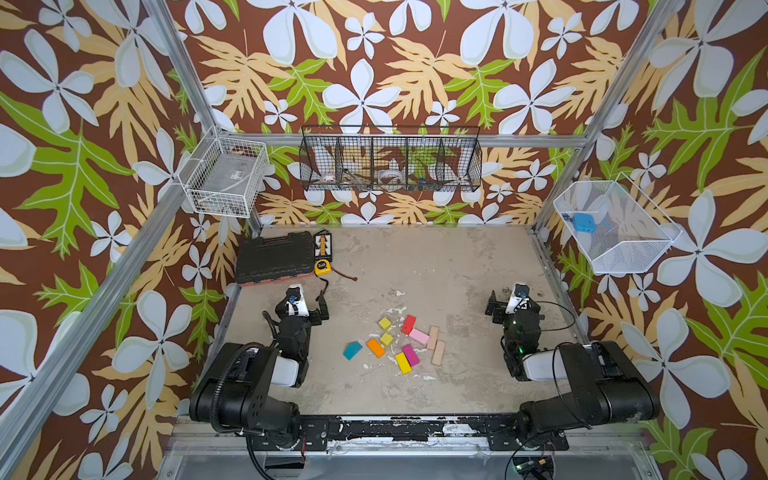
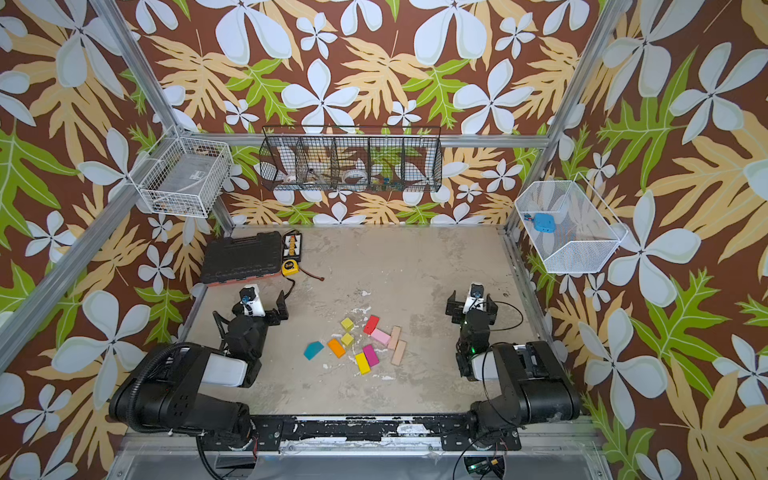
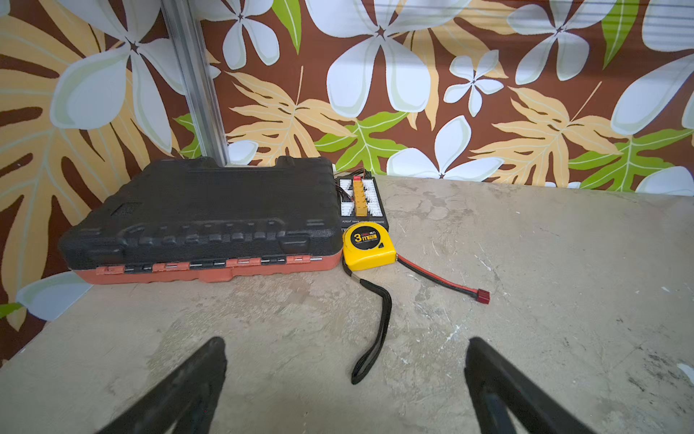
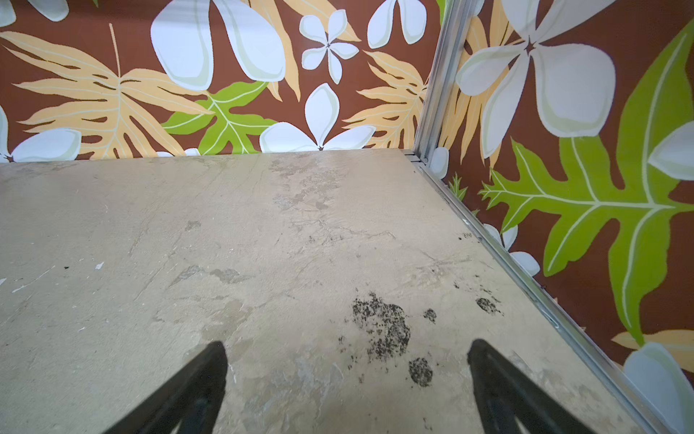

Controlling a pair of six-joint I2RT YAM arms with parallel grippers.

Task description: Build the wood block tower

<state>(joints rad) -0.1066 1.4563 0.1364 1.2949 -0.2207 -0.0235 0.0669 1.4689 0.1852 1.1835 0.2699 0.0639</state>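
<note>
Near edge: your arm bases sit on the black rail, with bare bench just beyond.
Wood blocks: wood blocks lie flat mid-bench between your arms, none stacked. The teal roof piece is leftmost, the tan planks rightmost.
Left jaws: apart, empty, well left of the blocks.
Right jaws: apart, empty, well right of the blocks, near the side rail.
Far: open bench at centre and right; black tool case and tape measure in the far-left corner.

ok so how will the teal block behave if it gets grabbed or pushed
The teal block looks like solid painted wood, so it is probably stiff and light. It lies flat on a broad face on the table, so a push would likely slide it, not roll or tip it. One end looks angled, so a pinch across that end might slip.
</note>
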